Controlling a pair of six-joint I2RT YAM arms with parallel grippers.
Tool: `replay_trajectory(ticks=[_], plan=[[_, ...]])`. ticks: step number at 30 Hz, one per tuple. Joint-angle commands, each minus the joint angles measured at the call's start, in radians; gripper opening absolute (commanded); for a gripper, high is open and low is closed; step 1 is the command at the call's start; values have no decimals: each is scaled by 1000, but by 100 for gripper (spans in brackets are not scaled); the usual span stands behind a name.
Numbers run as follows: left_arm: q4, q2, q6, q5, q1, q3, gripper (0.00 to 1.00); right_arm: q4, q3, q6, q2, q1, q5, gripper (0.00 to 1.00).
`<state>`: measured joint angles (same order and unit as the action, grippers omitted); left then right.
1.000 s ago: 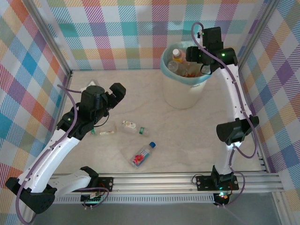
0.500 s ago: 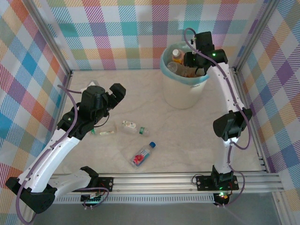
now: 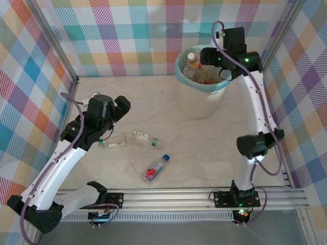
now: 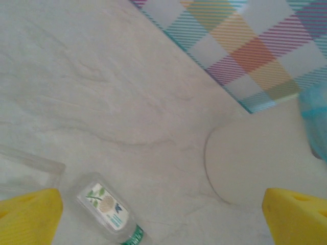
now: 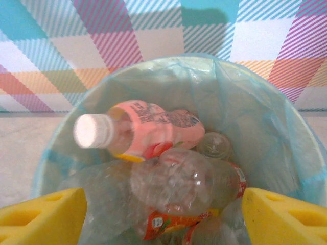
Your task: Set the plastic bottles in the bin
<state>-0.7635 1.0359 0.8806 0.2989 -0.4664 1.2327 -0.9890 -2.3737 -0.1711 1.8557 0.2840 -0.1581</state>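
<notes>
The table fills the middle of the top view. The bin stands at upper right and holds several bottles (a pink bottle with a white cap lies uppermost). The right gripper hangs over the bin, fingers spread and gripping nothing. The left gripper, left of centre, is spread wide above the table. At centre lie a blue-capped bottle, a green-capped bottle and, just left of it, a clear bottle.
</notes>
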Motion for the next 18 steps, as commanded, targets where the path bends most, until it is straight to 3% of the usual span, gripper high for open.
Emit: replay_trajectory(ticks=[1,7,12,18], plan=[[-69,1,-43,-76,40,-51,100,76,133,-28,-163,37,18,80],[-80,53,-50,-191,72,-140,100,308,578,-52,-442,150,52,79],[50,139,85,-379,63,-239,100,425,841,-85,-582,235,43,79],[116,279,128,-351,-9,-228,100,401,957,-119,-621,242,52,80]])
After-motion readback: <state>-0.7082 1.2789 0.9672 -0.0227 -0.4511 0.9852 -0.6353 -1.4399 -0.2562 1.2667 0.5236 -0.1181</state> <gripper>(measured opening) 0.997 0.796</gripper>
